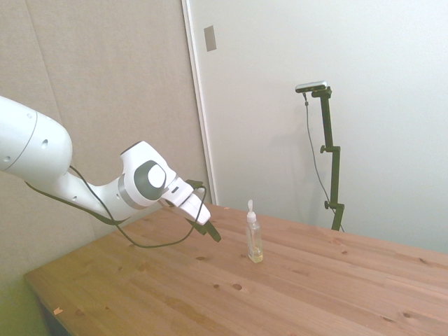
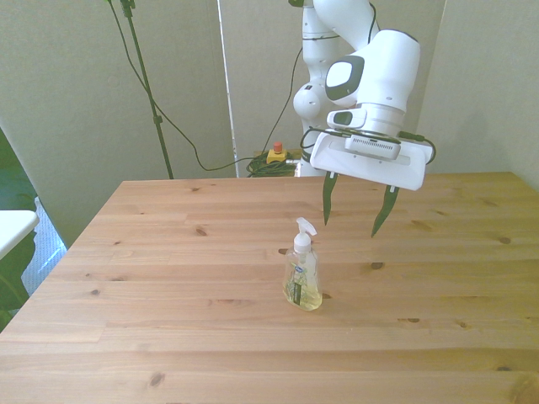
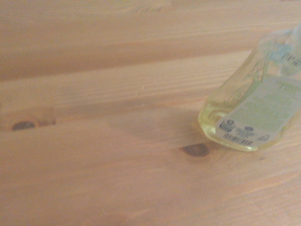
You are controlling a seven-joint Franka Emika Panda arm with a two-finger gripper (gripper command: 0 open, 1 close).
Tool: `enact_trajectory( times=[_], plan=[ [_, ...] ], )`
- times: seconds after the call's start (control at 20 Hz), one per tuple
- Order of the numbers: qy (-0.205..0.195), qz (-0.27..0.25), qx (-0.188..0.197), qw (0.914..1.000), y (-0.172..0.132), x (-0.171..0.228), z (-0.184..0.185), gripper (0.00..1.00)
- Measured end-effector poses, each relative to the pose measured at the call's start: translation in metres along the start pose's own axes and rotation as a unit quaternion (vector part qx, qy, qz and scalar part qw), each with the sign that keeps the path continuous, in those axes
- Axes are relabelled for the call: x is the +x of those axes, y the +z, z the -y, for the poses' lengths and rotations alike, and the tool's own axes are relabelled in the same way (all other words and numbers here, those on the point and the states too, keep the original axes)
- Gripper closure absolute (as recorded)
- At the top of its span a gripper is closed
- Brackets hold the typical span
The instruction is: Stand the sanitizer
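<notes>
place: robot lab | signs: bare wooden table (image 2: 168, 252), plain partition walls (image 1: 105, 84), floor cables (image 2: 265, 164)

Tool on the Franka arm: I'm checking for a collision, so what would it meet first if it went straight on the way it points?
Probably the bare wooden table, close beside the standing sanitizer. The open tool slants down short of the bottle; depth is unclear, so a graze cannot be ruled out.

Soft, even daylight, faint shadows; wrist view is blurry (the sanitizer (image 3: 256, 103) especially).
</notes>
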State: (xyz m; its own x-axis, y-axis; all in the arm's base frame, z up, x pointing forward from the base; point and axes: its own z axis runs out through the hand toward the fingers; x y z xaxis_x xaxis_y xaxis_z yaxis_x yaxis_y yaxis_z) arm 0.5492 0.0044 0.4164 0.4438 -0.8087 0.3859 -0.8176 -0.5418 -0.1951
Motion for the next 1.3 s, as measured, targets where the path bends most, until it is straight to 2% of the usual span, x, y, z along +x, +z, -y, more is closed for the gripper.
enact_trajectory(
  times=[0.15, 0.3, 0.5, 0.75, 0.95, 1.1, 1.3],
  plan=[
    [-0.053, 0.044, -0.020, 0.9974, -0.001, 0.009, -0.009, 0.00],
    [-0.109, 0.090, -0.028, 0.9896, -0.002, 0.020, -0.017, 0.00],
    [-0.184, 0.144, -0.014, 0.9722, 0.001, 0.029, -0.021, 0.00],
    [-0.246, 0.185, -0.002, 0.9515, 0.023, 0.016, -0.016, 0.00],
    [-0.256, 0.194, -0.021, 0.9468, 0.036, 0.010, -0.007, 0.00],
    [-0.236, 0.186, -0.038, 0.9529, 0.035, 0.014, -0.013, 0.00],
    [-0.209, 0.177, -0.048, 0.9607, 0.018, 0.009, -0.028, 0.00]
  ],
)
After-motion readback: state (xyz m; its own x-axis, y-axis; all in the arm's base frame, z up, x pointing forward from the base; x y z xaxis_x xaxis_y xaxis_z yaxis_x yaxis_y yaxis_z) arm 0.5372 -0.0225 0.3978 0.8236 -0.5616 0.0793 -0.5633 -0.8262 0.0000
